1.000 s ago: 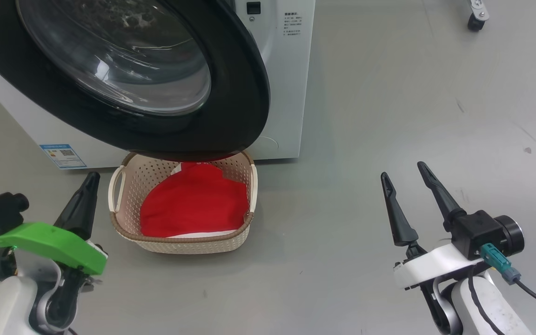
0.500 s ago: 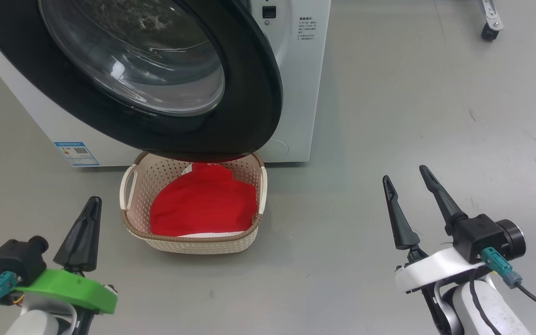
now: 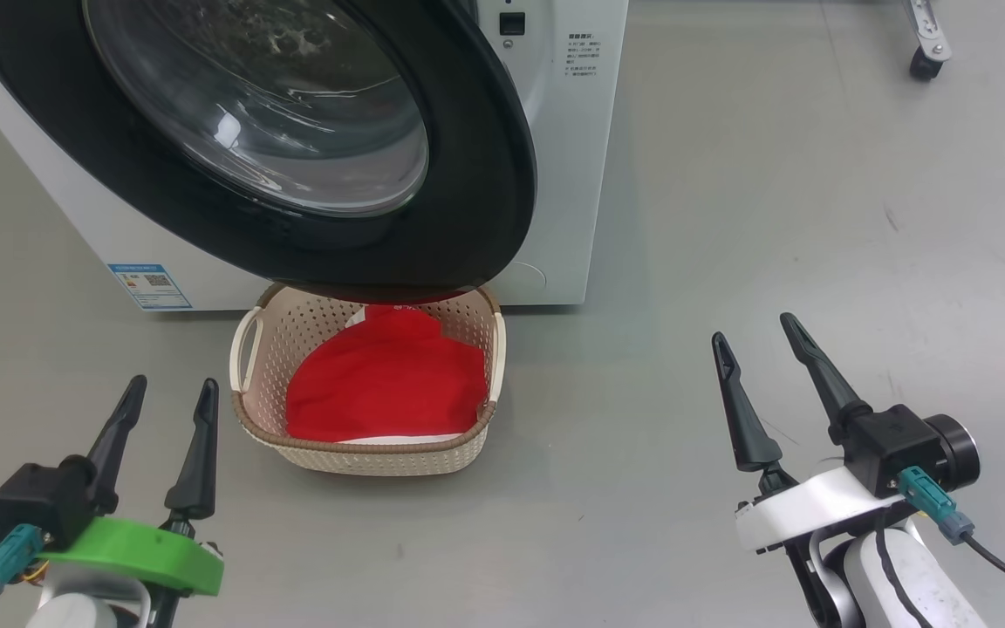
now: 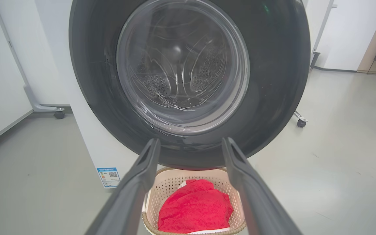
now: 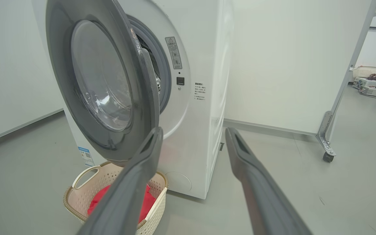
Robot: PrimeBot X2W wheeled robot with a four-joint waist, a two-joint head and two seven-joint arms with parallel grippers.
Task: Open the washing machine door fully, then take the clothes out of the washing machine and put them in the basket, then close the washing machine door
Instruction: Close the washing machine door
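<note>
Nearest us, our left hand (image 3: 173,382) and our right hand (image 3: 752,327) hover high over the grey floor (image 3: 729,218). Each has its two dark fingers (image 3: 197,453) spread wide, with nothing between them.

Between the two, closer to the left hand, one cream basket (image 3: 372,460) stands on the floor. It has perforated walls, a brown woven-look rim and two side handles. In it lie the clothes (image 3: 380,384), a bright red heap with a strip of white along its near edge. We cannot tell how many garments make it up.

The basket's far end sits under the lower rim of the washing machine door (image 3: 489,174). This is one large round door with a broad glossy black rim and a bulging clear window, swung out from the front. Through the glass, the left wrist view shows the perforated steel drum (image 4: 207,68).

Behind the door stands one white washing machine (image 3: 572,174), with a small blue label (image 3: 149,286) at its lower left corner. The right wrist view shows a grey ring (image 5: 165,81) round its opening. Farthest off, one caster wheel (image 3: 926,65) rests on the floor.
</note>
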